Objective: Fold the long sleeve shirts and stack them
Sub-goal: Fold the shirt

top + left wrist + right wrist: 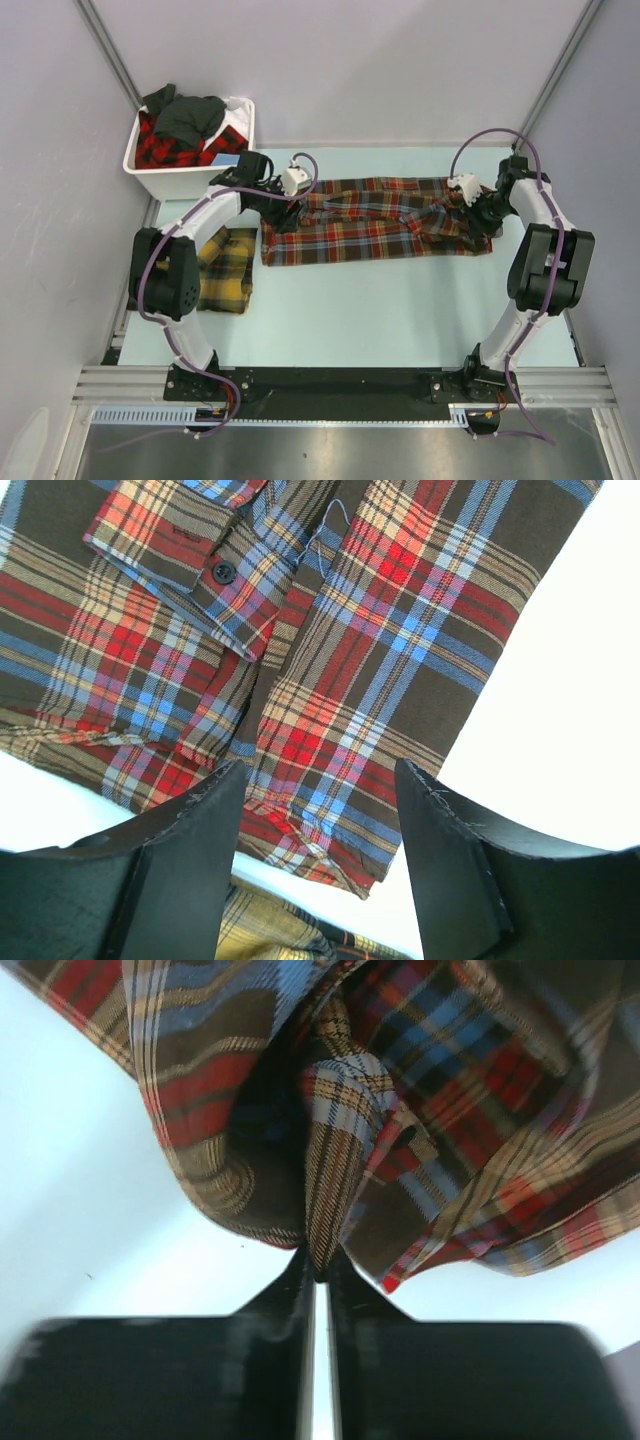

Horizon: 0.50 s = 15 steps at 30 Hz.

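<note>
Red-brown shirt edge in right pincer

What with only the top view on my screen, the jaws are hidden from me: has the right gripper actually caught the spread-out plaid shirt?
Observer: Yes. The right gripper is shut on a bunched fold of the red-brown shirt.
Operator: And the left one?
Observer: The left gripper is open over an edge of that shirt, gripping nothing.
Operator: Anything else there?
Observer: A cuff with a black button lies on top of the cloth.
</note>
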Tool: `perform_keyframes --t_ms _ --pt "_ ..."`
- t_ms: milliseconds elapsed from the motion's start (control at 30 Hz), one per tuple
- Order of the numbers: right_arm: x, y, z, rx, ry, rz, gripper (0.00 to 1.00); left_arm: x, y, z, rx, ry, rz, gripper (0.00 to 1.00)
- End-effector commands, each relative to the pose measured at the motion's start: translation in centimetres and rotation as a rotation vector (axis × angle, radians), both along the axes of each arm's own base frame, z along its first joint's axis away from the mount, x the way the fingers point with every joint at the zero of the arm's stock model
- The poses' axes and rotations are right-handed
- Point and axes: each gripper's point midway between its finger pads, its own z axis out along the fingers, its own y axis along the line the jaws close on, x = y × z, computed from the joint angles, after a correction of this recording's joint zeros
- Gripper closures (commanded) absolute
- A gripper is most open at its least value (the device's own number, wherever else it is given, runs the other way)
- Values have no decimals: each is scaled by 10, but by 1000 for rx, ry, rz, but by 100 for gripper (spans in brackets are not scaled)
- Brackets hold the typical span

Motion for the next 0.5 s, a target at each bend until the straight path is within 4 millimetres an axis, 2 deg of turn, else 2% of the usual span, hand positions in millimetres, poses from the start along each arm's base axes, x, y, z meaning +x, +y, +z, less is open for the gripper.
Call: perform_keyframes --t_ms 0,67,167,233,267,400,467 --pt "18 25 43 65 -58 50 100 -6 0 30 -25 -68 -12 35" --pt "14 50 71 198 -22 62 100 -7 -1 33 -37 -65 -10 35" --pt "16 77 96 377 43 21 100 -6 -5 39 -60 -61 -4 36" --pt "22 91 101 449 75 -1 100 -5 -6 39 -70 -49 6 36" --pt "26 101 110 530 98 -33 100 -3 -9 42 -81 -50 5 36" --pt "61 124 123 720 152 -110 100 1 -15 46 -115 -30 14 34" --pt "67 141 129 809 195 -106 100 4 -18 49 -127 -21 19 33"
